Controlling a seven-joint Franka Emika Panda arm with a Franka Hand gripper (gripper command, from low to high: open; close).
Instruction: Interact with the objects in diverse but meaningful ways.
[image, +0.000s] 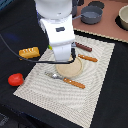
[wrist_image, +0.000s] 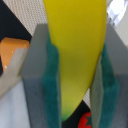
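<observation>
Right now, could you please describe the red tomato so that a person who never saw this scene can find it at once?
Start at the striped placemat on the dark table. Go past the mat's edge on the exterior view's left, onto the black surface. The tomato lies there alone, below the bread loaf; it is round and bright red, while the loaf is long and orange.

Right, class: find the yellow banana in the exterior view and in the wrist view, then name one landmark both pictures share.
Exterior view: only a small bit of the banana is visible, the rest presumably hidden behind the arm.
Wrist view: the banana fills the middle of the picture, clamped between the green pads of the gripper.
Shared landmark: the bread loaf, which is probably the orange patch at the edge of the wrist view.
</observation>
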